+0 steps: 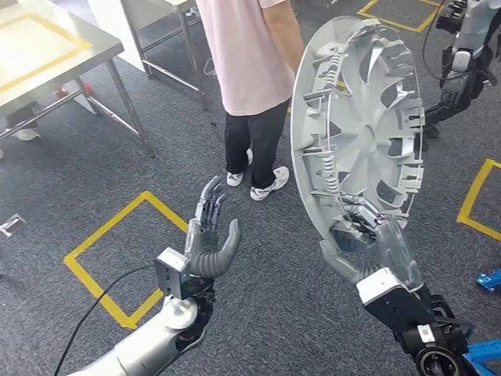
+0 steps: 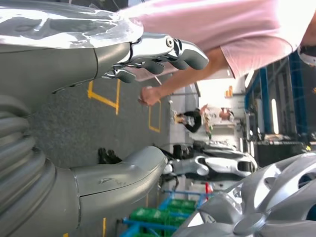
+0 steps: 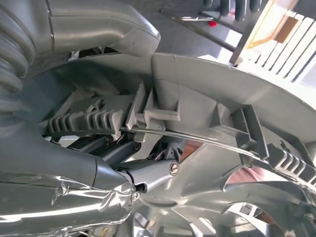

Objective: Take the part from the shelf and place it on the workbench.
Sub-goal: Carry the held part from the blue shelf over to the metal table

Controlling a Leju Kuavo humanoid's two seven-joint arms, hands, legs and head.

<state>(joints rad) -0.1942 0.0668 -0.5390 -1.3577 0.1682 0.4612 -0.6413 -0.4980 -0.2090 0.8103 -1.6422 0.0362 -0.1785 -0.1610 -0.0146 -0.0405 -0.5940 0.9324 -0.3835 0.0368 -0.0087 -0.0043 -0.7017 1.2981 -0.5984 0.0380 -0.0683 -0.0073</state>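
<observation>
The round silver-grey plastic wheel cover (image 1: 360, 129) stands nearly upright at about two o'clock in the head view, its ribbed inner face with clips and a thin wire ring turned toward the camera. It is one piece, held off the floor. The right hand (image 1: 369, 231) grips it at the lower rim, at the cover's six o'clock: the fingers (image 1: 360, 211) reach over the inner face and the thumb lies behind the edge. In the right wrist view the same cover (image 3: 223, 98) runs across the picture, with the thick grey thumb (image 3: 111, 22) on one side of its rim and a darker finger (image 3: 152, 175) pressed against the spokes on the other.

The left hand (image 1: 208, 239) sits near the centre, at about seven o'clock from the cover and well apart from it. It holds nothing; its fingers stand upward, apart from the thumb, which juts toward three o'clock.

One person in a pink shirt and black trousers (image 1: 255, 70) stands at twelve o'clock on the grey carpet. One steel table (image 1: 41, 55) lies at ten o'clock. One full yellow tape square (image 1: 118, 258) marks the floor at eight o'clock. A second robot's dark hand (image 1: 458, 94) hangs at the far two o'clock.
</observation>
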